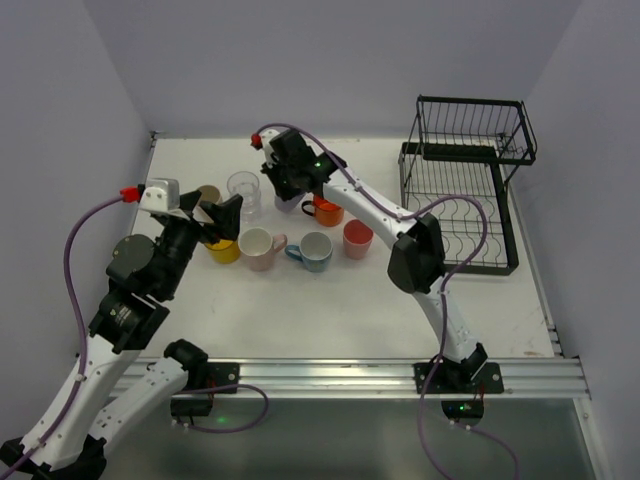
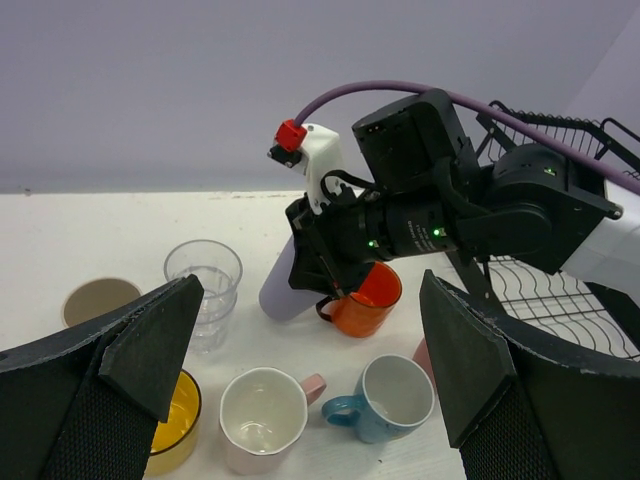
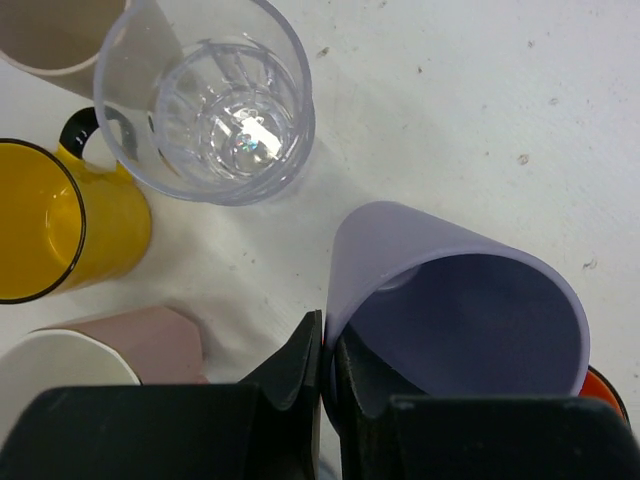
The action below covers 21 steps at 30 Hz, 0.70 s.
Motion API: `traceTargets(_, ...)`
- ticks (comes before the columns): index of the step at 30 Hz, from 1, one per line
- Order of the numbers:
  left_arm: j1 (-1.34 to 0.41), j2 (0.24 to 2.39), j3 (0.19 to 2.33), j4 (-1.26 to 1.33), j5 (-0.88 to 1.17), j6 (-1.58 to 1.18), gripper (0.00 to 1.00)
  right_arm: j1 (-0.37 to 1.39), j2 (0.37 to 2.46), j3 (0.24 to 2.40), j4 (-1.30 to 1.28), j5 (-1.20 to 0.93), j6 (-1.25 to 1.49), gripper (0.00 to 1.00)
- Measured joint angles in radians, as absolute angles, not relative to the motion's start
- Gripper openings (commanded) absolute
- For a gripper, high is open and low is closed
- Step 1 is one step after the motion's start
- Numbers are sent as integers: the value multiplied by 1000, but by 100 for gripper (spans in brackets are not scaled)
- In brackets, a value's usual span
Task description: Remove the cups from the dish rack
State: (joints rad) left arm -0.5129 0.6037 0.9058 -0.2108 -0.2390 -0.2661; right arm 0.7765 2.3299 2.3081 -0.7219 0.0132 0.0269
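Observation:
My right gripper (image 1: 289,186) is shut on the rim of a lavender cup (image 3: 460,290), one finger inside and one outside. It holds the cup tilted low over the table between the clear cup (image 1: 243,192) and the orange mug (image 1: 327,211). The lavender cup also shows in the left wrist view (image 2: 285,285). The beige cup (image 1: 208,195), yellow mug (image 1: 224,250), pink mug (image 1: 260,248), blue mug (image 1: 315,250) and salmon-red cup (image 1: 357,238) stand on the table. My left gripper (image 1: 215,222) is open and empty above the yellow mug. The black wire dish rack (image 1: 465,190) shows no cups.
The rack stands at the table's far right against the wall. The right arm (image 1: 415,250) stretches across the table from the near edge to the cup cluster. Walls close in the left, back and right sides.

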Motion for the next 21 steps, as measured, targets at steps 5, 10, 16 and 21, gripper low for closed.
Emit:
traceTargets(5,-511,604,906,-211,-241,-266,100,793,2341,2335,-725,12,-1,1)
traceTargets(10,-511,603,906,-211,-241,-266,100,805,2378,2358,-726,10,-9,2)
traceTargets(16,-511,597,906,-211,-244,-266,100,807,2405,2360,-754,10,-24,2)
traceTargets(21,-509,593,906,-210,-244,-266,100,807,2405,2370,-759,10,-32,9)
